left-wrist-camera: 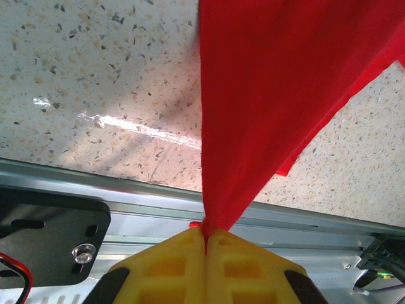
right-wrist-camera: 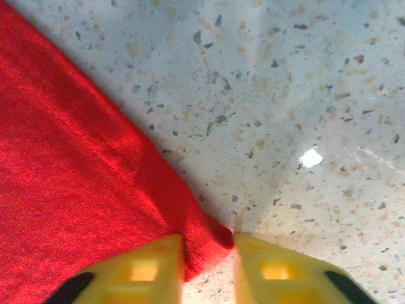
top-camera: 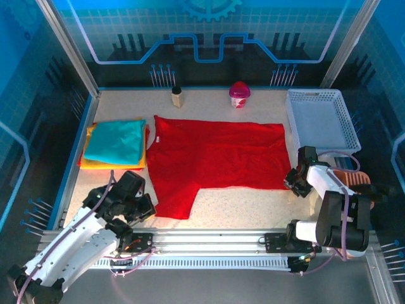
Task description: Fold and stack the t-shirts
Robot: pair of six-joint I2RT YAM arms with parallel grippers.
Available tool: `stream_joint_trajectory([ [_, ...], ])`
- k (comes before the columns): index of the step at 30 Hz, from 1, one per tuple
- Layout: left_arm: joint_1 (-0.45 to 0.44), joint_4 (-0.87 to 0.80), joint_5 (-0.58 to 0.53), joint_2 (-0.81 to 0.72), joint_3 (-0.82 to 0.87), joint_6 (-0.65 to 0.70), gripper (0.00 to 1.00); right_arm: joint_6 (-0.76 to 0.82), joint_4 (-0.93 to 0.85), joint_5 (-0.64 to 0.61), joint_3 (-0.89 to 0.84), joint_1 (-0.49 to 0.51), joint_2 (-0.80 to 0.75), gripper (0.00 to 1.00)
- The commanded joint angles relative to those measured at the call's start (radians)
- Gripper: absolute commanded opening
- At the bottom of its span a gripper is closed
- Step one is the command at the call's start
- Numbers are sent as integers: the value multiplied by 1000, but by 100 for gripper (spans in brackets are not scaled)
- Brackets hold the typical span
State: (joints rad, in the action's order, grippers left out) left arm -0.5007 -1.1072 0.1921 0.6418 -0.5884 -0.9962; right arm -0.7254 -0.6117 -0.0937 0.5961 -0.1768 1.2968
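Edge of red t-shirt (left-wrist-camera: pixel 285 82) is clamped in closed left pincer (left-wrist-camera: pixel 205 244); corner straddled by right pincer (right-wrist-camera: pixel 209 248), closure cannot be told.

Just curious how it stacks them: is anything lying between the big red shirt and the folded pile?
Nothing visible does. The large red cloth t-shirt lies spread right beside the folded teal-topped shirt pile at its left.

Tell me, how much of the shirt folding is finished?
Done: a folded teal t-shirt tops a stack at left. In hand: the left gripper pinches the red t-shirt; the right gripper straddles its corner. Left: it lies partly folded, not yet stacked.
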Motion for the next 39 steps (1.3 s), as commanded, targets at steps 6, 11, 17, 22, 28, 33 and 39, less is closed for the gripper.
stream_joint_trajectory([
  [6, -8, 56, -47, 63, -141, 39, 0, -7, 92, 108, -8, -1, 11, 0],
  [11, -1, 104, -81, 186, -279, 110, 0, -24, 80, 143, 27, -1, 11, 0],
  [17, 76, 142, -66, 350, -452, 231, 0, -53, 86, 150, 78, -2, 10, 0],
  [22, 178, 149, -30, 462, -564, 340, 0, -74, 100, 155, 117, -3, 13, 0],
  [28, 254, 162, -6, 582, -679, 432, 0, -99, 116, 167, 171, -3, 42, 0],
  [33, 302, 170, -22, 690, -770, 493, 0, -122, 144, 167, 212, -3, 86, 0],
  [39, 338, 181, -45, 824, -893, 542, 0, -143, 166, 173, 271, -3, 151, 0],
])
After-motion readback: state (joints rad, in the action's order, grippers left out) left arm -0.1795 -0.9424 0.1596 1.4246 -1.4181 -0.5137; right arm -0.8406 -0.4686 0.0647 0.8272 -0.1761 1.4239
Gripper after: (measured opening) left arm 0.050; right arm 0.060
